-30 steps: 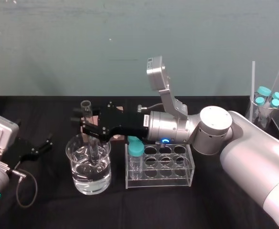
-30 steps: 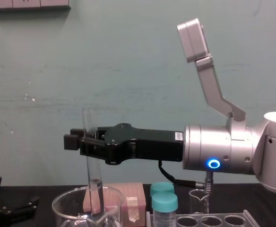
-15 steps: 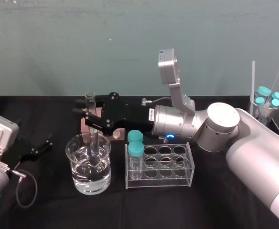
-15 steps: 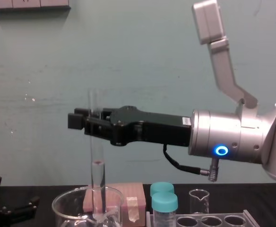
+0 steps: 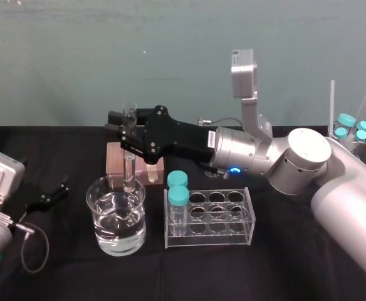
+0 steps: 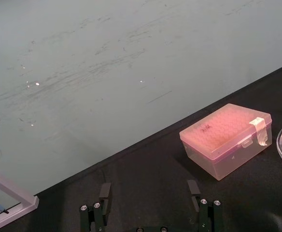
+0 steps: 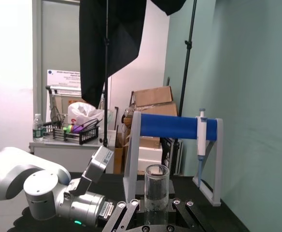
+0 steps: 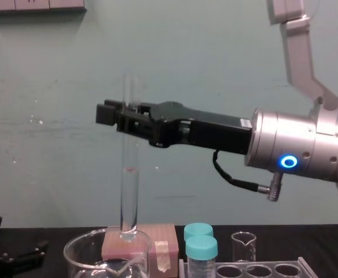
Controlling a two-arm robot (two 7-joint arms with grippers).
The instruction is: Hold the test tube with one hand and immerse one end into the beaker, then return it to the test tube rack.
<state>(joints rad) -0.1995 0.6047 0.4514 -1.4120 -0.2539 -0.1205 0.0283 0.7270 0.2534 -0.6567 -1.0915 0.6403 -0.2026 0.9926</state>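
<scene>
While the right claw (image 5: 125,128) grips the test tube (image 5: 128,169) near its open rim, the tube hangs upright over the beaker (image 5: 103,219). Its rounded end is about level with the glass lip and apparently clear of the water.

Risk: a sideways move toward the test tube rack (image 5: 236,235), at 3 o'clock of the beaker, could knock the tube's end on the lip. It could also strike the teal-capped vials (image 5: 178,187) standing in the rack's nearest column. A wet tube pinched so high may swing or slip.

The left claw (image 5: 52,191) lies spread on the bench (image 5: 283,269) at 9 o'clock, idle.

Bench: black cloth, with a pink box (image 6: 225,140) at 12 o'clock of the beaker. Room: teal wall (image 8: 53,116) behind.
</scene>
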